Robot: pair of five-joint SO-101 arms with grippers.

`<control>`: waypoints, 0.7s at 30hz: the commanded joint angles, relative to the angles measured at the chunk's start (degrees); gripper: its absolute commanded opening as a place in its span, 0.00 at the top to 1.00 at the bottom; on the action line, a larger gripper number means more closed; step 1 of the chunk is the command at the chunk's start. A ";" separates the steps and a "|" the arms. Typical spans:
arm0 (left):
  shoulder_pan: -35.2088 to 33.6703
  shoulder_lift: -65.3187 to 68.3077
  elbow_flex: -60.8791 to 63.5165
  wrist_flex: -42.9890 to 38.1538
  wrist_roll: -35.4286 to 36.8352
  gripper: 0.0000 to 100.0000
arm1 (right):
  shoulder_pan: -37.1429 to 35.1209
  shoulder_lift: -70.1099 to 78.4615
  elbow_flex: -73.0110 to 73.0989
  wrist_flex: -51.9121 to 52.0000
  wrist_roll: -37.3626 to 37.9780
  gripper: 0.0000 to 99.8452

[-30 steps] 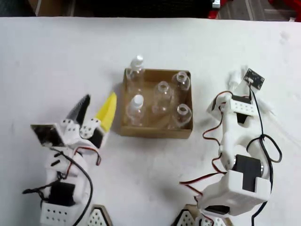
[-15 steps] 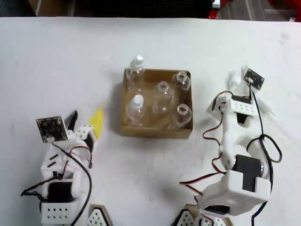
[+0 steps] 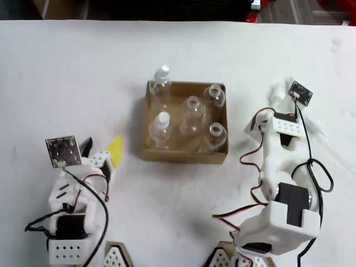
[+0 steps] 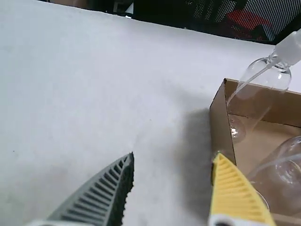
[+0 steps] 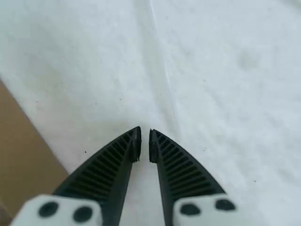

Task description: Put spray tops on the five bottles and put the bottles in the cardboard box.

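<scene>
Well, five bottles (image 3: pixel 192 108) sit in the cardboard box (image 3: pixel 183 156) (two capped).

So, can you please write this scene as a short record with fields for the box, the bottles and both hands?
box: cardboard box on white table
bottles with spray tops: two, in the box
open bottles: three, in the box, no tops
left hand: open, empty, beside the box
right hand: shut, empty, over the table
</scene>
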 commanded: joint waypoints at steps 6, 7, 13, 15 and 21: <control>-0.22 -0.92 -0.09 -2.99 -2.29 0.98 | -1.01 -0.31 -0.44 -0.40 0.53 0.98; -0.13 -0.92 -0.09 -2.99 -3.34 0.96 | -1.01 -0.31 -0.44 -0.40 0.53 0.98; 0.04 -0.92 -0.09 -5.10 -6.95 0.98 | -0.84 -0.31 -0.44 -0.40 0.53 0.98; -0.22 -0.92 -0.09 -5.27 -9.93 0.98 | -0.75 -0.31 -0.44 -0.40 0.53 0.98; -2.07 -0.92 -0.09 -7.56 -21.27 0.98 | -0.92 -0.31 -0.44 -0.40 0.53 0.98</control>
